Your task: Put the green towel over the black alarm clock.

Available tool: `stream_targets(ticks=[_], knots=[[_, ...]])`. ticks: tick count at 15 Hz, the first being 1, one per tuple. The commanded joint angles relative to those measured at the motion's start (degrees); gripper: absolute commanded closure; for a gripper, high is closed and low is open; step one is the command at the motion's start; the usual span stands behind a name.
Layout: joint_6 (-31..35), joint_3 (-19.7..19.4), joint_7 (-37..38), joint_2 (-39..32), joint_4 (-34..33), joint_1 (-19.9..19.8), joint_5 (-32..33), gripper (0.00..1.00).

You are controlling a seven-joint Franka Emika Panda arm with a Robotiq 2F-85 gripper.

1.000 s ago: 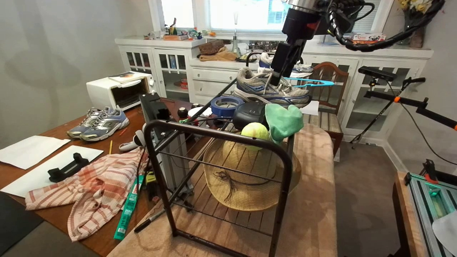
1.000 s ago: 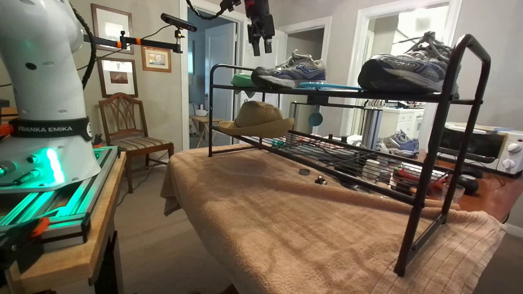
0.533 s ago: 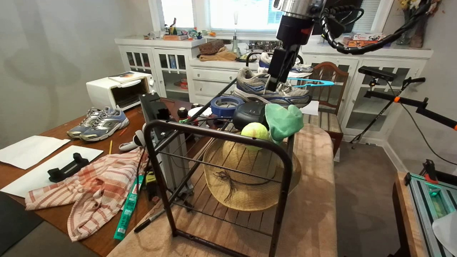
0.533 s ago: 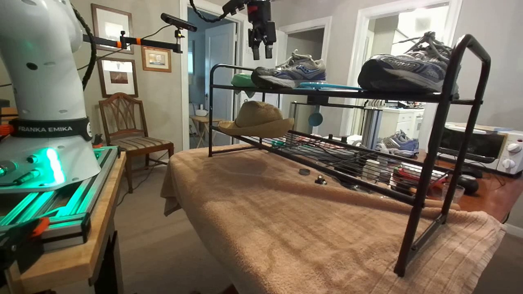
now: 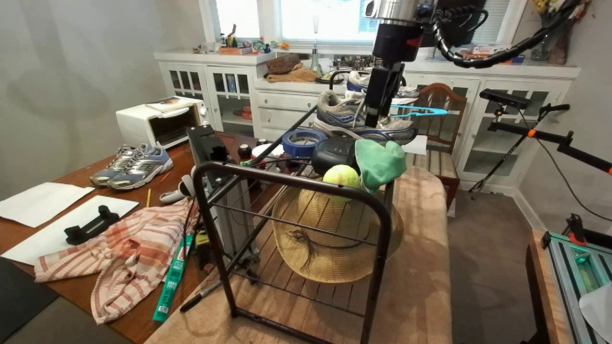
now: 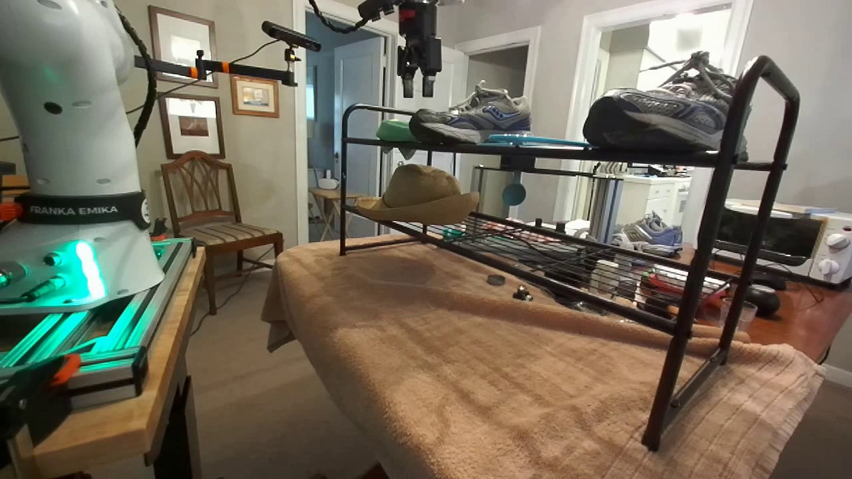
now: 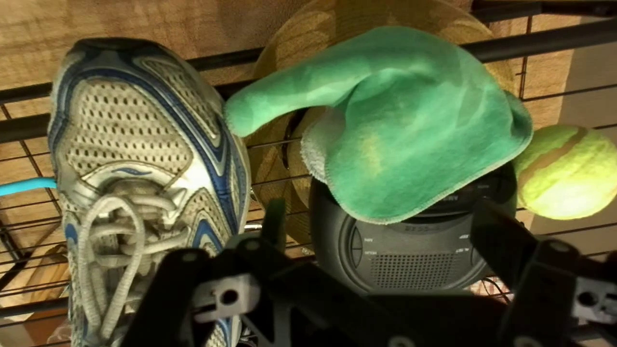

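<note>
Relative to the frame one second earlier, the black two-finger pincer (image 6: 418, 90) has descended slightly. Current pincer state: fingers (image 7: 503, 241) apart, suspended above the upper shelf (image 6: 552, 151) of the dark metal wire rack (image 5: 296, 179). In the wrist view, the fingers flank the rounded black plastic alarm clock (image 7: 414, 241), which rests on that shelf. The light-green fabric towel (image 7: 414, 125), bunched, drapes over the shelf edge and overlaps one edge of the clock; the clock's perforated grille (image 7: 414, 271) is exposed. Both items hold their earlier positions. A grey-and-blue mesh running shoe (image 7: 130, 130) is located on one side of the clock, and a yellow-green felt tennis ball (image 7: 569, 178) on the other. A tan straw hat (image 6: 423, 189) is seated on the lower shelf (image 6: 532, 277), beneath the towel. The rack stands on the tan cloth-covered table (image 6: 426, 359).
</note>
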State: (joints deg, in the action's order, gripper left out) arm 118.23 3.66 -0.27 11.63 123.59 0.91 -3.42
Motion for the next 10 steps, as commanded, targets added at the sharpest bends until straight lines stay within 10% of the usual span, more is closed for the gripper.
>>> stream_targets(ticks=[1,5,10], knots=[[1.8,-1.1,-3.6,-1.2,1.0,0.9,-1.5,0.12],[4.2,-1.0,-6.3,-2.1,2.0,1.1,-1.4,0.35],[7.8,-0.8,-9.0,-3.2,3.5,1.6,-0.9,0.33]])
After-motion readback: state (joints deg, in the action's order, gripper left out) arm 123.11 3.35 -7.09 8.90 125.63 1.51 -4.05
